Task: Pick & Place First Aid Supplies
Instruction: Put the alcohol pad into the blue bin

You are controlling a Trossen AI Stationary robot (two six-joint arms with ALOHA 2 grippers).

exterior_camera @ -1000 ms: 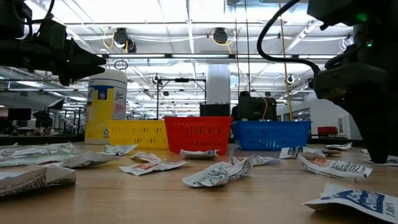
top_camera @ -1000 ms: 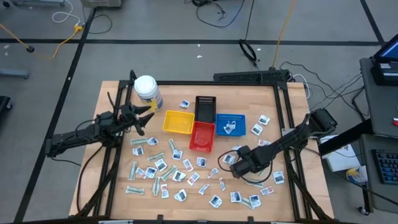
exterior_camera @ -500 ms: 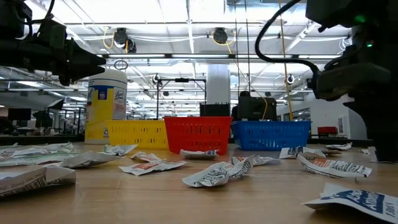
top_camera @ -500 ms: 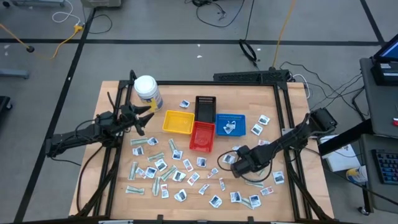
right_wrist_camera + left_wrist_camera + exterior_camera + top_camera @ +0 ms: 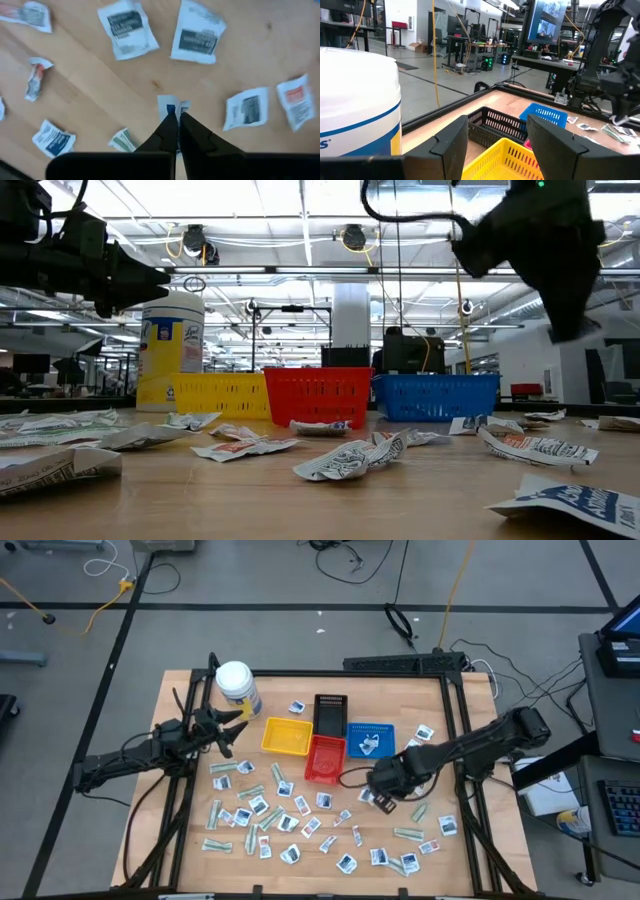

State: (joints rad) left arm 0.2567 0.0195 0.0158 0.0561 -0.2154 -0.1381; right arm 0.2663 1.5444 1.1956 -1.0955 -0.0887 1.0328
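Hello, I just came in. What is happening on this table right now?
The robot is sorting first aid packets scattered over the table. The right gripper, raised above the wood near the red tray, has its jaws shut on a small white packet with blue print. The left gripper waits with open jaws beside the white jar.

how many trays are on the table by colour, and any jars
yellow tray: 1
red tray: 1
blue tray: 1
black tray: 1
white jar: 1
total: 5
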